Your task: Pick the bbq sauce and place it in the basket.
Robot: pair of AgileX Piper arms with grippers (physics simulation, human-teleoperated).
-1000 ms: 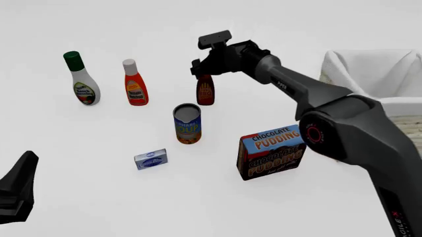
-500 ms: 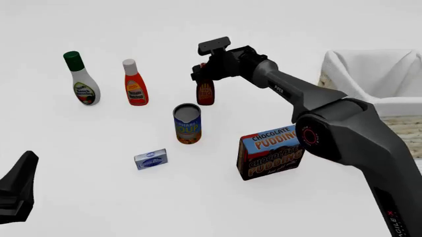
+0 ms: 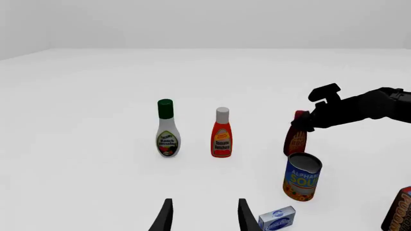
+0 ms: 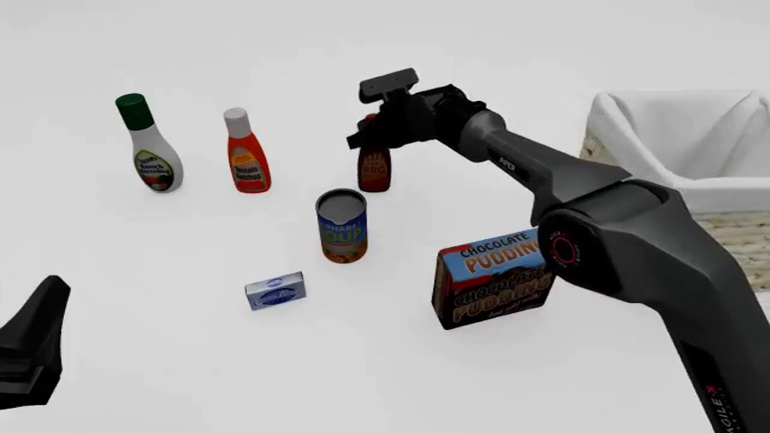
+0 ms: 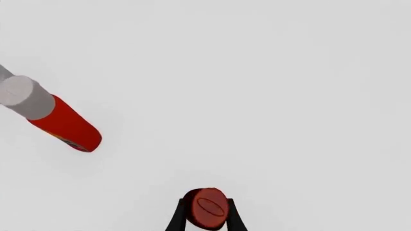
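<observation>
The bbq sauce [image 4: 374, 171], a slim dark red-brown bottle, stands upright at mid-table, behind the soup can. My right gripper [image 4: 371, 135] reaches over it from the right and is shut on its red cap; in the right wrist view the cap [image 5: 207, 208] sits gripped between the two fingers [image 5: 178, 217]. The bottle also shows in the left wrist view [image 3: 296, 142]. The basket [image 4: 722, 185], wicker with white lining, stands at the right edge. My left gripper [image 4: 36, 347] rests low at the front left, open and empty, with its fingers [image 3: 165, 216] apart.
A white bottle with a green cap [image 4: 151, 149] and an orange-red bottle with a white cap [image 4: 245, 153] stand at the left. A soup can [image 4: 342, 225], a small blue box [image 4: 276, 290] and a chocolate pudding box [image 4: 496, 278] sit nearer the front.
My right gripper has come down a little over the bbq sauce's cap. The bottle stands in the same spot. The left arm has not moved.
</observation>
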